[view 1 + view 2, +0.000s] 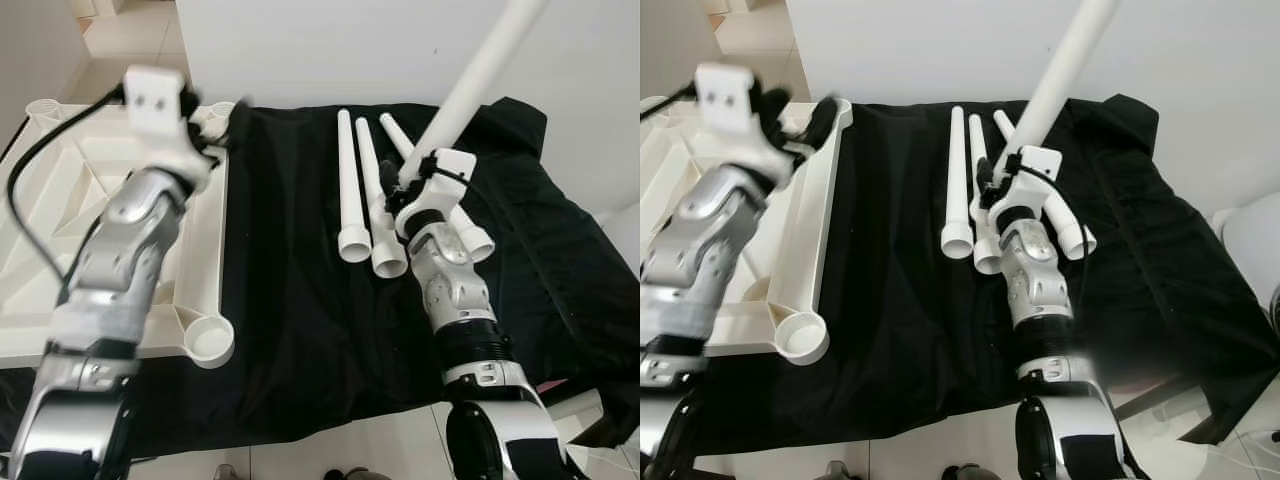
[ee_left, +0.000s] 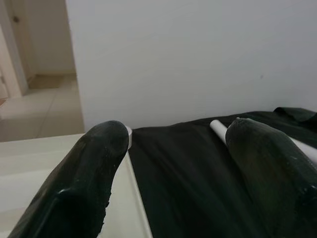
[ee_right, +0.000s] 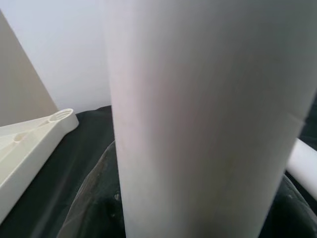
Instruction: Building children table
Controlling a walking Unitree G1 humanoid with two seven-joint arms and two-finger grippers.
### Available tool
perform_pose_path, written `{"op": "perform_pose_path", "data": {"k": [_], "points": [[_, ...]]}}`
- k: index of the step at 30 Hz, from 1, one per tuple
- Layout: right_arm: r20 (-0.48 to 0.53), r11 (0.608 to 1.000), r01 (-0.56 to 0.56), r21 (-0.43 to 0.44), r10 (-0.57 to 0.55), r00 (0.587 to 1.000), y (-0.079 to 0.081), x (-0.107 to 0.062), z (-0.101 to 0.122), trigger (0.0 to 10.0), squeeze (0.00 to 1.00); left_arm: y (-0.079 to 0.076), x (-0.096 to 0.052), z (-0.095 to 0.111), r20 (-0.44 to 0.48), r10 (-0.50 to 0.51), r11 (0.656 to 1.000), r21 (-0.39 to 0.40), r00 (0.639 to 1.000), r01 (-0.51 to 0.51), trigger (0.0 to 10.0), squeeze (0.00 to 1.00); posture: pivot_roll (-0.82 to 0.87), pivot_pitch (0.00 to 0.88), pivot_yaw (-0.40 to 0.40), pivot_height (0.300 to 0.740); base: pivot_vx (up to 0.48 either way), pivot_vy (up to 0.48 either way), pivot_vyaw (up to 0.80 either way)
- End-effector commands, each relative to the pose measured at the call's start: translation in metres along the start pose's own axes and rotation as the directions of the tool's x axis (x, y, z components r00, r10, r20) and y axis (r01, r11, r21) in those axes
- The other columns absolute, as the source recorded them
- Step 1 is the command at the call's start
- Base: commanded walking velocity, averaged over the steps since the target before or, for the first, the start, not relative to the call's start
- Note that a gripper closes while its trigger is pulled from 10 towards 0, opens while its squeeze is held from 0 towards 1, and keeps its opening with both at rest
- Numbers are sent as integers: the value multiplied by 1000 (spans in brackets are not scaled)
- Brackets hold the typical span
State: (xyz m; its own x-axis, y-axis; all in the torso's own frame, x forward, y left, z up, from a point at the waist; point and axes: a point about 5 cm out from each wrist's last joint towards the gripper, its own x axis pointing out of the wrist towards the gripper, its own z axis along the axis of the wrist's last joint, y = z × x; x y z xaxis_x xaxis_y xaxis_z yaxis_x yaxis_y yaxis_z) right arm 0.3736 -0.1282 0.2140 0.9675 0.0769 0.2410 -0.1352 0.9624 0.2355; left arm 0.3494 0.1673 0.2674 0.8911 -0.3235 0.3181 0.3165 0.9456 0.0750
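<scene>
Right end effector grips one leg, raised aslant above three legs on cloth. Left end effector, fingers apart, empty, hovers over the tabletop. Next: carry leg to a corner socket.

Black cloth spread over the work surface, white wall behind, pale tiled floor beyond.
</scene>
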Motion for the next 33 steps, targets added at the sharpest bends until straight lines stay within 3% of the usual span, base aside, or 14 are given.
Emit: {"op": "perform_pose_path", "data": {"k": [1,2,8,10,13,16,22,27,28,30,33], "points": [[7,1000,3,16,-3,1000,-3,-2,2,10000,0,-4,-9,-11,-57,-161,985,49,985,163,10000,0,7,74,-64,740,0,0,0],[9,1000,8,14,-8,1000,-4,-3,3,10000,0,1,-18,-22,-110,-156,985,56,982,163,10000,0,6,76,-60,740,0,0,0],[14,1000,16,11,-17,1000,-6,-4,5,10000,0,13,-38,-38,-208,-168,975,112,964,194,10000,0,1,82,-50,740,0,0,0],[13,1000,23,9,-23,1000,-8,-6,4,10000,0,25,-58,-50,-311,-177,963,141,934,230,10000,0,-1,91,-43,740,0,0,0],[11,1000,25,9,-25,1000,-8,-6,4,10000,0,31,-68,-55,-356,-182,959,143,916,246,10000,0,1,94,-42,740,0,0,0],[4,1000,27,10,-27,1000,-8,-7,2,10000,0,41,-90,-59,-446,-208,948,127,871,291,10000,0,6,99,-44,740,0,0,0],[-5,1000,25,8,-25,1000,-8,-8,0,10000,0,54,-114,-56,-526,-261,918,125,809,377,10000,0,14,106,-44,740,0,0,0],[-12,1000,26,4,-26,1000,-8,-8,-1,10000,0,67,-138,-51,-605,-294,908,66,740,415,10000,0,17,116,-44,740,0,0,0],[-12,1000,26,4,-26,1000,-8,-8,-1,10000,0,67,-138,-51,-605,-294,908,66,740,415,10000,0,17,116,-44,740,0,0,0],[-21,1000,24,3,-24,999,-8,-9,-4,10000,0,64,-150,-43,-602,-371,894,-25,708,447,10000,0,20,121,-46,740,0,0,0],[-25,1000,24,1,-24,999,-8,-10,-4,10000,0,64,-156,-42,-617,-390,884,-42,684,466,10000,0,20,121,-46,740,0,0,0]]}}
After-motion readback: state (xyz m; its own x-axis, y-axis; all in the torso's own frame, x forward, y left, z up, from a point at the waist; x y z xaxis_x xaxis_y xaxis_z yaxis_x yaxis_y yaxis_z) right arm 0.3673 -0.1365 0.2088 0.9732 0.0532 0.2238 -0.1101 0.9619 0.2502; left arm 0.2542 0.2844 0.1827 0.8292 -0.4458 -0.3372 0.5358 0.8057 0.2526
